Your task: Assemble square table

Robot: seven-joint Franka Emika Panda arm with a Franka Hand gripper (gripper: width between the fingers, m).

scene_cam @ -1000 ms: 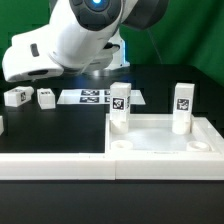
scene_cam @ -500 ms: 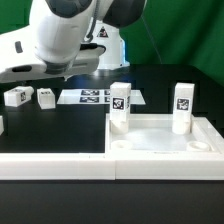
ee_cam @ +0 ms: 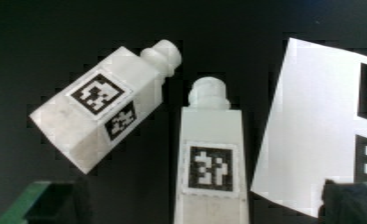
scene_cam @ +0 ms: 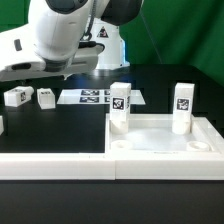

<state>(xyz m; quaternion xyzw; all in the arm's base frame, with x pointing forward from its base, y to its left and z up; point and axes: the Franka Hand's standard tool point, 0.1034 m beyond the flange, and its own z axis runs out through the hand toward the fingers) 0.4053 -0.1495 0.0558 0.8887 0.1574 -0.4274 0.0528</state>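
**Desk:** Where is the tool right now?

**Me:** I have the two-finger gripper [ee_cam: 198,205] hanging over the loose parts near the bench edge on the exterior view's left. In the wrist view its dark fingertips [ee_cam: 38,200] sit far to either side with nothing between them, so I read it as spread wide and empty. The exterior view doesn't show the jaws at all.

**Desk:** And the table itself?

**Me:** The white plastic square tabletop [scene_cam: 165,160] with the raised rim lies by the bench edge nearest the exterior camera, toward the exterior view's right. One short white tag-marked block, the first standing leg [scene_cam: 120,102], is upright at a far corner of it. The second standing leg [scene_cam: 182,107] is upright at the other far corner. Its two near corners look bare, which I take to be why I'm over the spares.

**Desk:** How do the spares lie?

**Me:** Both are on their sides, pegs pointing the same way. The straight loose leg [ee_cam: 212,150] lies just beside the flat white marker board [ee_cam: 331,110]. The tilted loose leg [ee_cam: 95,100] is angled away from it. In the exterior view they are apart, which I judge leaves room to straddle one. I'd want the fingers across the straight one's flat sides, well clear of its neighbour.
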